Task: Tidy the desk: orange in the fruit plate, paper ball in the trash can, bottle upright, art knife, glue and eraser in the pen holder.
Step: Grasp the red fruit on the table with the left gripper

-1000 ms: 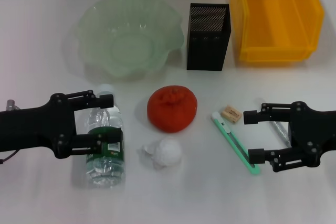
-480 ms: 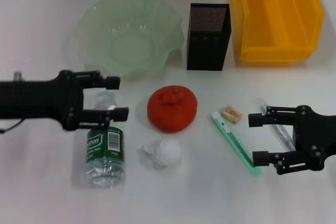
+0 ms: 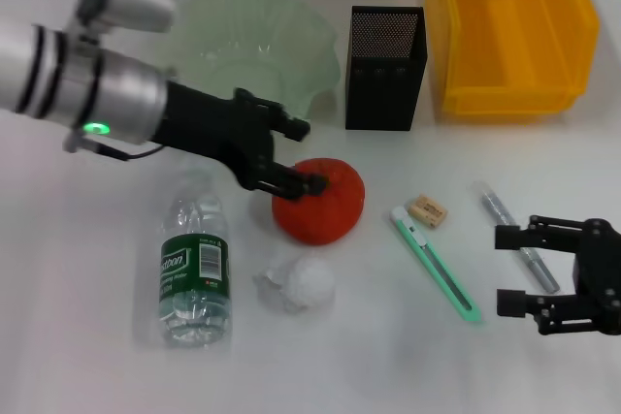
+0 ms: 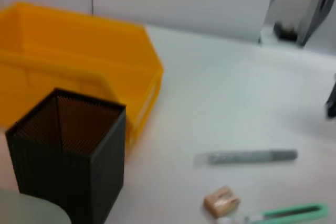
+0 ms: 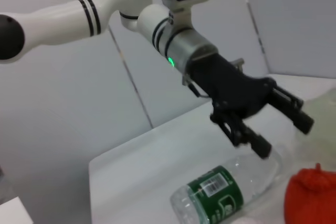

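Two claws are in sight, and the left one has moved most. A second ago the left claw (image 3: 304, 154) straddled the bottle (image 3: 195, 269) with its fingers on either side; now the arm has swung across, and the claw hangs spread open with nothing in it over the near-left edge of the orange (image 3: 320, 201), one finger tip over the fruit's top. The right wrist view shows the same claw (image 5: 286, 132) open above the bottle's neck end, well clear of the plastic. The bottle lies flat on the white worktop (image 3: 87, 336), cap end toward the fruit plate (image 3: 243, 65), and it sits where it was before, not held.

The right claw (image 3: 511, 269) has drawn back toward the near right corner. Its jaws are wide apart and hold nothing. It was over the art knife's tip and the glue a second ago; now the glue (image 3: 518, 237) is mostly uncovered, lying just beside the upper finger, and the green art knife (image 3: 437, 265) is fully in sight.

The orange, the paper ball (image 3: 299, 283) just in front of it, the eraser (image 3: 427, 209) beside the knife's far end, the black mesh pen holder (image 3: 384, 67) and the yellow trash can (image 3: 509, 31) all sit where they were. The left wrist view shows the pen holder (image 4: 68, 153), trash can (image 4: 79, 72), glue (image 4: 252, 157) and eraser (image 4: 221, 201).
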`<state>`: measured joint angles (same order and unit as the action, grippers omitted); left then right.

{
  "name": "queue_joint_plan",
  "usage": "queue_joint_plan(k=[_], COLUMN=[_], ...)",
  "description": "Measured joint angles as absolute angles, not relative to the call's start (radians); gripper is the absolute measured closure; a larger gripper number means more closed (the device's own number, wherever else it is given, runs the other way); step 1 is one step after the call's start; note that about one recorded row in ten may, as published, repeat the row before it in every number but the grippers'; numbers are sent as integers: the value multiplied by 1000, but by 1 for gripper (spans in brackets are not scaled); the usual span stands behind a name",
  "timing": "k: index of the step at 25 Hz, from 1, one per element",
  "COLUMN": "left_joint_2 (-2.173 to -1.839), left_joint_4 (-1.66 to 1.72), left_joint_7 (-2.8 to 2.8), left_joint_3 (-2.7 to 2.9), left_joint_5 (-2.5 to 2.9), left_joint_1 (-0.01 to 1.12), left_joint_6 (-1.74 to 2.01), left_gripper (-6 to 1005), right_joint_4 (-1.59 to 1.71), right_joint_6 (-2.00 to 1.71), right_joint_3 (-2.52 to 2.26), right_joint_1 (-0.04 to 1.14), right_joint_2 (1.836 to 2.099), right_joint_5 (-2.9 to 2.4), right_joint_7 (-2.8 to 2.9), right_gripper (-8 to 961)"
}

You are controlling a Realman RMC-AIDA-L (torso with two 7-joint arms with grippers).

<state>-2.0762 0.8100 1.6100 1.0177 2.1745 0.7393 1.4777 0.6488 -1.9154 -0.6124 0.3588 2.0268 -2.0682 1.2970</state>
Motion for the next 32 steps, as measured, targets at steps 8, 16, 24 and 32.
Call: queue_joint_plan(k=[8, 16, 24, 32], left_joint_2=[-2080, -2080, -2080, -2075], left_joint_4=[770, 758, 759, 758], left_joint_7=[1628, 1630, 1614, 1577], left_joint_3=[1196, 1326, 1383, 1387], left_joint_5=[2140, 2083, 2012, 1971], left_joint_1=[757, 735, 706, 690], left_joint_6=[1344, 1220, 1154, 1162], left_gripper=[227, 229, 596, 744], right_joint_4=[635, 595, 595, 595], right_joint_6=[-1925, -1921, -1928, -1936], right_joint_3=[-576, -576, -575, -561], right_joint_1=[321, 319, 318, 316], right_joint_2=[2031, 2029, 2028, 2026], right_joint_5=[-2071, -2073, -2073, -2069], right_joint_7=[1293, 1273, 1274, 1297], right_gripper=[106, 105, 106, 105])
